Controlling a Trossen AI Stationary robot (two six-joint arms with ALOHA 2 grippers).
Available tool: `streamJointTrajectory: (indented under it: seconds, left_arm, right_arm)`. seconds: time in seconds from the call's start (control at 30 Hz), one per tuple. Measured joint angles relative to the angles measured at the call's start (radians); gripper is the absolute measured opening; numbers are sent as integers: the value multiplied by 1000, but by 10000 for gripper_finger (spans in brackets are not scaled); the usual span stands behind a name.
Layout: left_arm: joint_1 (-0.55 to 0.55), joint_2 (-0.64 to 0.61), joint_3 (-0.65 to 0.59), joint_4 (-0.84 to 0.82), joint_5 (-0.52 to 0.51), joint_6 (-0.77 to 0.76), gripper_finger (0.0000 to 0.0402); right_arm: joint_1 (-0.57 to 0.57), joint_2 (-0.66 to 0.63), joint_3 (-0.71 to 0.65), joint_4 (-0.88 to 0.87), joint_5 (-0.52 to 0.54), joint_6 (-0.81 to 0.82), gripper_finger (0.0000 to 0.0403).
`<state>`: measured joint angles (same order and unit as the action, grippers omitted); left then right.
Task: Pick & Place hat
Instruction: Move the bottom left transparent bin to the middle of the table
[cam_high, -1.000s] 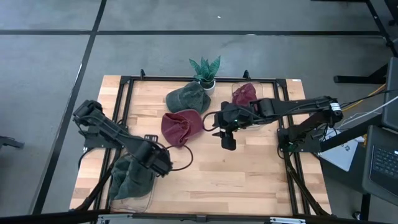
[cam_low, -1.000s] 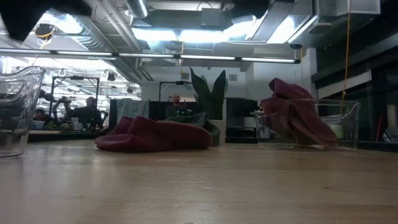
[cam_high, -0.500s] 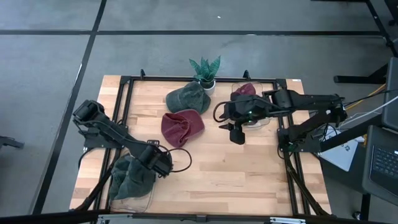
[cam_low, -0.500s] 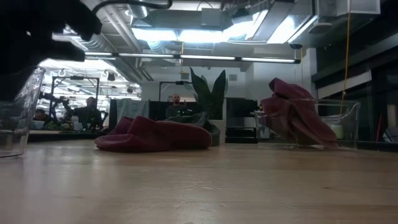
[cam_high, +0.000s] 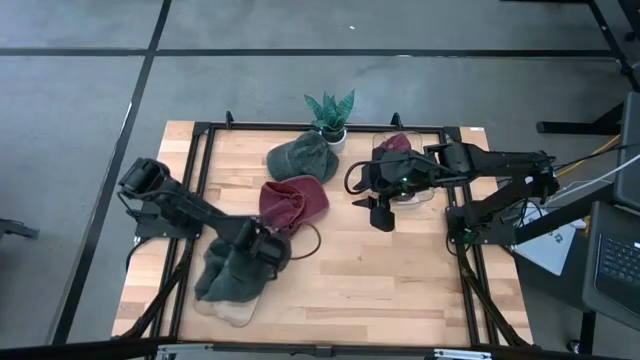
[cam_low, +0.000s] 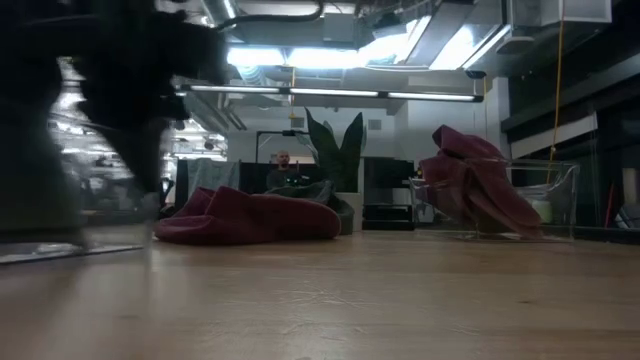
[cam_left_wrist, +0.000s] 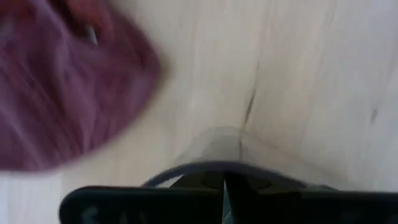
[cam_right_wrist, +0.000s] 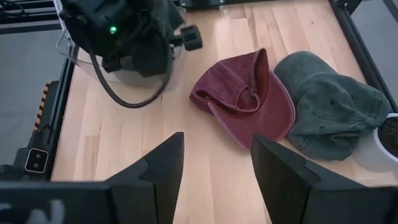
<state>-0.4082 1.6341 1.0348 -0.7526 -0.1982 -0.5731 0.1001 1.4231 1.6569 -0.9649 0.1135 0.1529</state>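
1. Hats are spread over the wooden bench (cam_high: 400, 270): a red hat (cam_high: 292, 203) lies near the middle, and a green hat (cam_high: 302, 156) lies near the far edge, just beside a potted plant (cam_high: 330, 113).
2. Another red hat (cam_high: 396, 144) is seen in a clear tub (cam_low: 545, 205) near the far right corner.
3. A second green hat (cam_high: 232, 272) is bunched over a clear tub (cam_high: 230, 312) near the front left corner.
4. The left gripper (cam_high: 268, 250) is clenched tight at this green hat; whether it is grasped cannot be told.
5. The right gripper (cam_right_wrist: 214, 163) is held open and empty above the bench, right of the middle red hat.
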Motion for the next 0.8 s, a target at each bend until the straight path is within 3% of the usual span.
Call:
streamJointTrajectory:
  seconds: [0.33, 0.5, 0.67, 0.8]
  left_arm:
    - [120, 62, 1, 354, -28, 85, 2]
    - [154, 117, 4, 569, -74, 50, 2]
    - [182, 155, -1, 778, -52, 28, 1]
    - [195, 156, 15, 812, -39, 1, 3]
  right_arm:
    - [0, 0, 0, -7, -3, -22, 185]
    - [0, -22, 0, -8, -38, -28, 185]
    - [0, -65, 0, -11, -38, -38, 185]
    - [0, -102, 0, -13, -37, -60, 185]
